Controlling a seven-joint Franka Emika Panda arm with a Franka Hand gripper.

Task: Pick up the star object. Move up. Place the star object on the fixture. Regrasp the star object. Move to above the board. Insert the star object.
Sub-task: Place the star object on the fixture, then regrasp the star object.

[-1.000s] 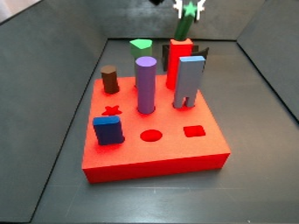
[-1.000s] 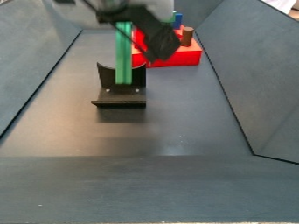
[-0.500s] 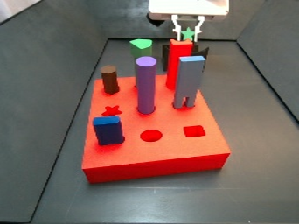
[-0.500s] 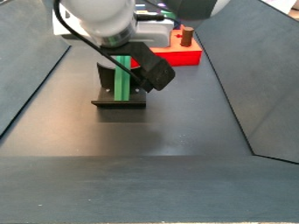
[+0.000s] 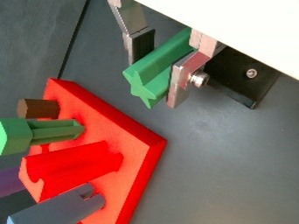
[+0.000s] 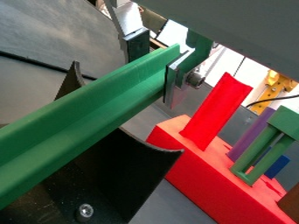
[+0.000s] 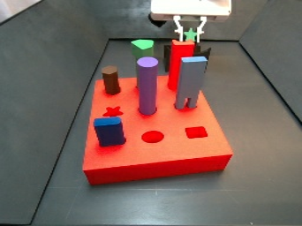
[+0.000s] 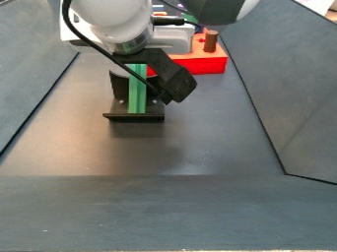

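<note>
The gripper (image 5: 162, 63) sits low at the dark L-shaped fixture (image 8: 136, 110), behind the thick square bright-red board (image 7: 154, 132). Its flat silver fingers (image 5: 184, 77) are closed narrow on the tall slim green star-ridged peg — the star object (image 5: 158, 66) — pressing it from both sides in both wrist views (image 6: 105, 114). In a side view the peg (image 8: 137, 84) stands upright against the fixture's back wall, the arm's dark wrist partly covering it. On the board stand a tall purple cylinder (image 7: 147, 86), a grey-blue arch-shaped block (image 7: 192, 82), a red upright block (image 7: 178, 64), a short brown cylinder (image 7: 111, 80) and a blue block (image 7: 109, 131) — all well apart from the gripper.
</note>
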